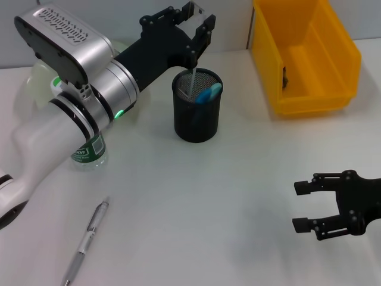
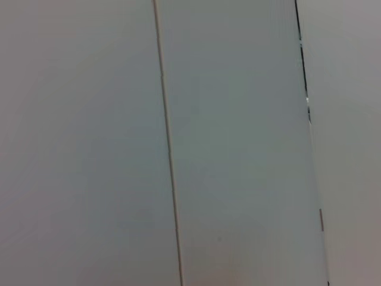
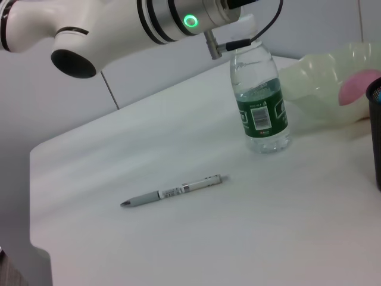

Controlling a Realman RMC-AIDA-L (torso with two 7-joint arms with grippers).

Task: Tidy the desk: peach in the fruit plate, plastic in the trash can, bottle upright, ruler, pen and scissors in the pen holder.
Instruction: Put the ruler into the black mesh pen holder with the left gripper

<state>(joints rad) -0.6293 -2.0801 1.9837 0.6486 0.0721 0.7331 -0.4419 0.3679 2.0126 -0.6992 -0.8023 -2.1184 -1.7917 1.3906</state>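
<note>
My left gripper hangs over the black mesh pen holder, shut on a clear ruler whose lower end dips inside. Blue scissors handles stick out of the holder. A silver pen lies on the desk at front left. The bottle stands upright under my left arm. A pink peach rests in the pale green fruit plate. The yellow trash can holds a small dark scrap; I cannot tell if it is the plastic. My right gripper hovers open at front right.
The left arm's silver and white body spans the left side of the desk, covering most of the plate and bottle. The left wrist view shows only pale wall panels. White desk surface lies between pen and right gripper.
</note>
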